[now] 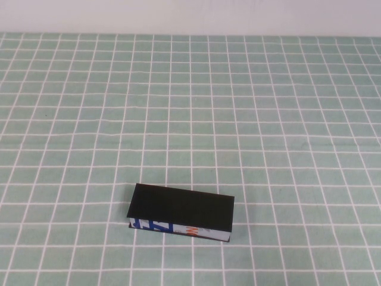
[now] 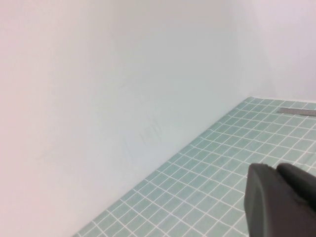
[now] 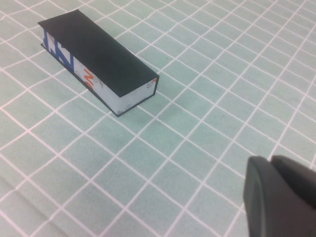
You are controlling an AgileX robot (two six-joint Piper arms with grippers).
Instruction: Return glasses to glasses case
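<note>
The glasses case (image 1: 181,210) lies shut near the table's front edge, a little left of centre: a black box with a white front face carrying blue and orange print. In the right wrist view the glasses case (image 3: 98,54) sits some way ahead of my right gripper (image 3: 270,159), whose dark fingers are pressed together and hold nothing. My left gripper (image 2: 274,167) is also shut and holds nothing; it hangs over the cloth near a white wall, with the case out of its view. Neither arm shows in the high view. The glasses are out of view.
A green cloth with a white grid (image 1: 250,119) covers the table. A white wall (image 2: 98,98) rises along the table's edge beside the left gripper, and a thin grey strip (image 2: 296,111) lies at the wall's foot.
</note>
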